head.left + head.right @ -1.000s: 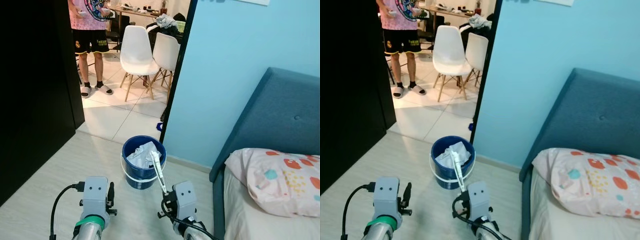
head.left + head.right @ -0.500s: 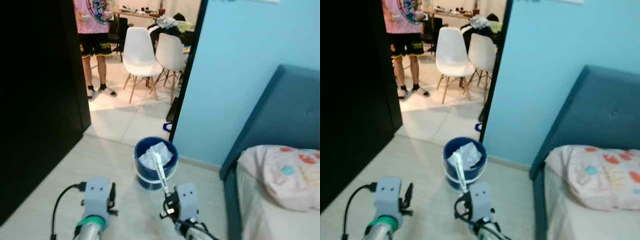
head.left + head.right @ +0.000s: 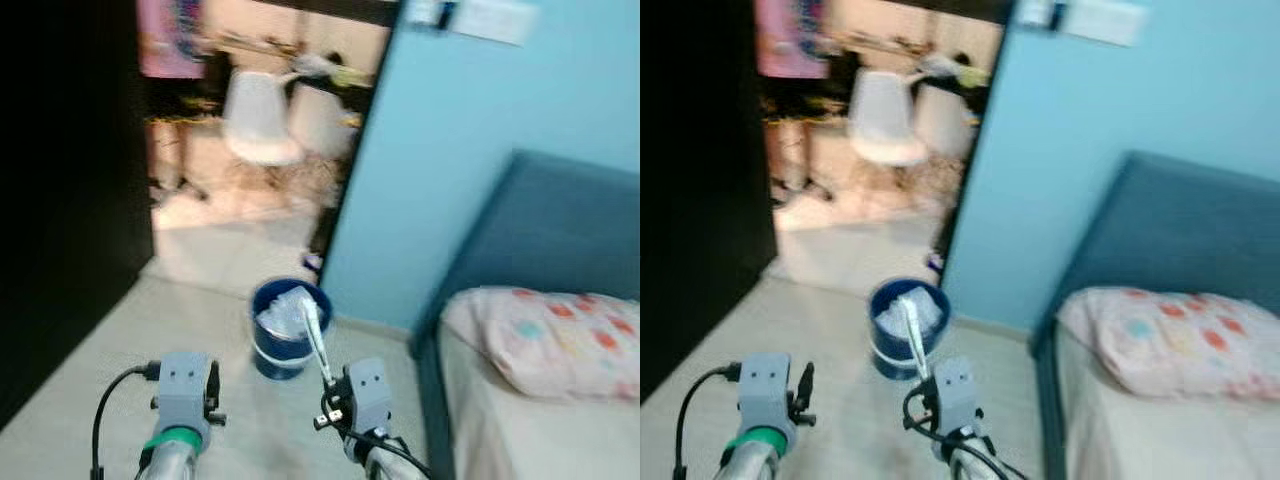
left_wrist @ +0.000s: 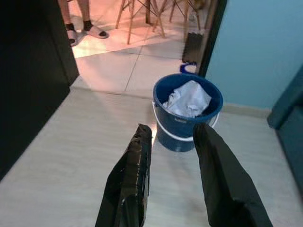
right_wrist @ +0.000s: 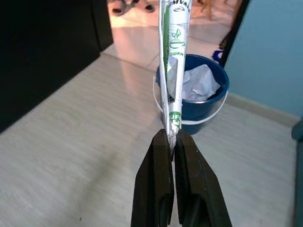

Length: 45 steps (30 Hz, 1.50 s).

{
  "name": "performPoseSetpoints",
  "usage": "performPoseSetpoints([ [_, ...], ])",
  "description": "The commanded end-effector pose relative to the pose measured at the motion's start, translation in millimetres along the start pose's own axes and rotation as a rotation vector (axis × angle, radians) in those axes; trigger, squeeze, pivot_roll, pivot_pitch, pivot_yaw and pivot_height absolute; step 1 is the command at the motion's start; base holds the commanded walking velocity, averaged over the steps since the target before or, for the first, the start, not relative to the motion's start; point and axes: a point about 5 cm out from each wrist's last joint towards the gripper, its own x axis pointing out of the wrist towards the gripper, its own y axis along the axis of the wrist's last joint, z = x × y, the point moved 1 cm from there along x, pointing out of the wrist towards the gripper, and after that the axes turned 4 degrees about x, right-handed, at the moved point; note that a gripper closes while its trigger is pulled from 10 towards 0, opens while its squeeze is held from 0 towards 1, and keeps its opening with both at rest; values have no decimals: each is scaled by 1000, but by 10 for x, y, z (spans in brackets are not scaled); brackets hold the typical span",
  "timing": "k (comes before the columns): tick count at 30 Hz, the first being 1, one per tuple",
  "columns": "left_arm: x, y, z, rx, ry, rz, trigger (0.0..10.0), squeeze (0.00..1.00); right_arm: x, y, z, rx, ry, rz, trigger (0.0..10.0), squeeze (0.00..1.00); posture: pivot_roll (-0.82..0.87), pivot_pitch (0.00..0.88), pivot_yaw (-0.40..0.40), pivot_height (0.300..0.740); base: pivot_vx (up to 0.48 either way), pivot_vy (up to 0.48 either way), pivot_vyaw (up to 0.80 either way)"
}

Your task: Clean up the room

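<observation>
R hand (image 5: 173, 142) pinching folded white-green plastic wrapper (image 5: 173, 61), upright, nr round blue plastic bucket (image 4: 188, 113) w/ crumpled white paper, on pale wood floor (image 4: 71, 156) | L hand (image 4: 173, 137) spread, empty

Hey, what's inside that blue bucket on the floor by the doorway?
The blue bucket holds crumpled white paper piled up to about its rim. Whatever lies beneath the paper is covered. The right pincer holds a white-and-green wrapper short of the bucket.

Glossy blue plastic bucket (image 4: 187, 113), crumpled white paper (image 4: 188, 99) inside, printed glossy wrapper (image 5: 172, 66), matt pale floor (image 4: 71, 156)
</observation>
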Motion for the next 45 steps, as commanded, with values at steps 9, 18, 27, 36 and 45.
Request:
performPoseSetpoints([
  [9,-20,-56,25,-6,-3,-25,10000,0,-28,-55,30,8,-12,-19,10000,0,44,20,-37,740,0,0,0],
  [18,-25,-32,39,-6,-5,-7,10000,0,-29,-52,36,7,-10,-19,10000,0,43,19,-40,740,0,-367,0],
  [27,-29,-21,31,-31,4,4,10000,0,-27,-49,42,6,-9,-18,10000,0,42,18,-41,740,0,-107,0],
  [36,-29,-12,40,-12,-8,12,10000,0,-26,-49,39,7,-10,-18,10000,0,45,17,-39,740,0,0,0],
  [45,-11,16,49,0,-21,27,10000,0,-17,-44,20,16,-13,-11,10000,0,45,10,-30,740,0,0,0],
])
